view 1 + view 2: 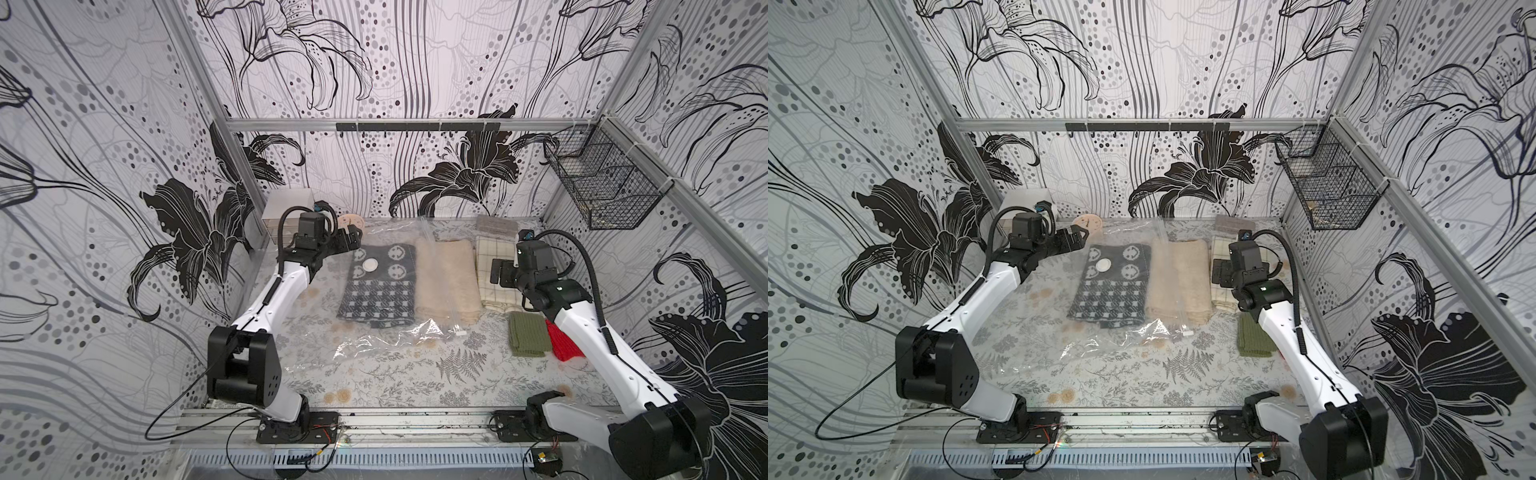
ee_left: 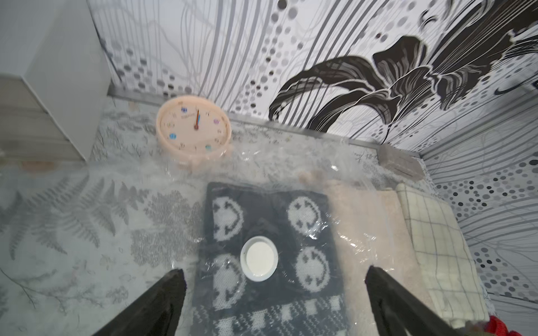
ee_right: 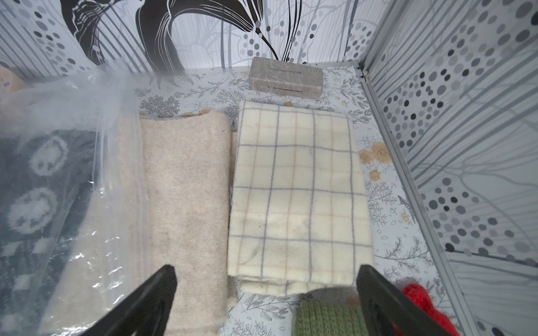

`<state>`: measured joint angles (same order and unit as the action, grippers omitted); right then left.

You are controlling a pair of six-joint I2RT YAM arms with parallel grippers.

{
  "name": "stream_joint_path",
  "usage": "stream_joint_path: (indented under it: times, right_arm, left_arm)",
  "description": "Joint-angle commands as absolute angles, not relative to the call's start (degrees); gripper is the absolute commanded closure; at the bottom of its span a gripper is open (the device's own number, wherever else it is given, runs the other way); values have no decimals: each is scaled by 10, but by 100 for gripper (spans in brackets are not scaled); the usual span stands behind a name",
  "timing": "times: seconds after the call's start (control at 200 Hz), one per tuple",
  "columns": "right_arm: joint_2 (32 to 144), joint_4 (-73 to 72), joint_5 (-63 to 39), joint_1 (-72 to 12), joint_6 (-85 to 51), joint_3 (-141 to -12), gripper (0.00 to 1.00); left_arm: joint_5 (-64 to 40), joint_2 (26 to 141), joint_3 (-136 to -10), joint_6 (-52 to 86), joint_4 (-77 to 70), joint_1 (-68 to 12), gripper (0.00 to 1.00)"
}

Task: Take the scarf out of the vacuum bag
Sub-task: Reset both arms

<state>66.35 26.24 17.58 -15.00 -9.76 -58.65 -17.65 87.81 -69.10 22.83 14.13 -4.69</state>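
Left gripper (image 1: 351, 240) jaws spread wide, nothing pinched. It hovers over the far-left corner of the vacuum bag (image 1: 374, 345), just by the scarf's far-left corner. In the left wrist view the valve disc (image 2: 259, 259) sits between the two fingers (image 2: 163, 296). Can't tell whether they touch the plastic.

Right gripper (image 1: 500, 270) is also spread wide and empty. It's to the right of the bag, above the checked cloth (image 3: 297, 189), well clear of the scarf.

The bag lies flat mid-table (image 1: 395, 382), crinkled and clear. The scarf (image 1: 380, 295), a dark grey knit with white round motifs and checks, is inside under the plastic, and the valve disc lies over its far end. The zip slider (image 1: 458, 330) is at the bag's near-right edge.

A beige cloth (image 1: 446, 278) lies just right of the scarf, between it and the right gripper. The bag's zip strip runs across its left part in the right wrist view. Can't tell if it's partly inside the bag or just under it.

Also on the table:
- Green knit (image 1: 527, 334) and red knit (image 1: 561, 345), near right, beside the right arm.
- Clock (image 2: 193, 131) at the back wall, touching the bag's far edge.
- Grey case (image 3: 285, 80) behind the checked cloth.
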Motion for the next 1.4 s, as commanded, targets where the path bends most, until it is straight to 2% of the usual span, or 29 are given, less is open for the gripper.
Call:
stream_joint_path:
  times: [0.0, 0.19, 0.325, 0.421, 0.556, 0.756, 0.866, 1.041, 1.202, 1.287, 1.397]
  right_arm:
    - [651, 215, 162, -152, -29, -560, 0]
    - [614, 121, 163, -152, -6, -496, 0]
    - [617, 108, 210, -152, 0, -470, 0]
    - [596, 84, 202, -142, -12, -430, 0]
    - [559, 10, 158, -119, -21, -350, 0]
    - [576, -188, 127, -112, -8, -228, 0]
    - [606, -264, 137, -107, 18, -201, 0]
    - [687, -358, 122, -87, 20, -184, 0]
    - [752, -416, 105, -77, 29, -193, 0]
    - [782, -442, 101, -71, 33, -197, 0]
    - [816, -475, 95, -63, 27, -196, 0]
  left_arm:
    - [-249, 845, -647, 252, 37, -32, 1]
    - [-219, 801, -614, 201, -5, -33, 1]
    - [-178, 768, -576, 151, -13, -32, 1]
    - [-214, 734, -529, 124, -49, -20, 1]
    - [-134, 686, -445, 114, -109, -19, 1]
    - [-24, 687, -420, 102, -53, -15, 1]
    - [11, 674, -381, 76, -79, -11, 1]
    - [43, 654, -261, 62, -235, 9, 1]
    - [11, 732, -245, 58, -296, 34, 1]
    - [-5, 774, -225, 54, -379, 42, 1]
    - [-31, 803, -235, 33, -400, 47, 1]
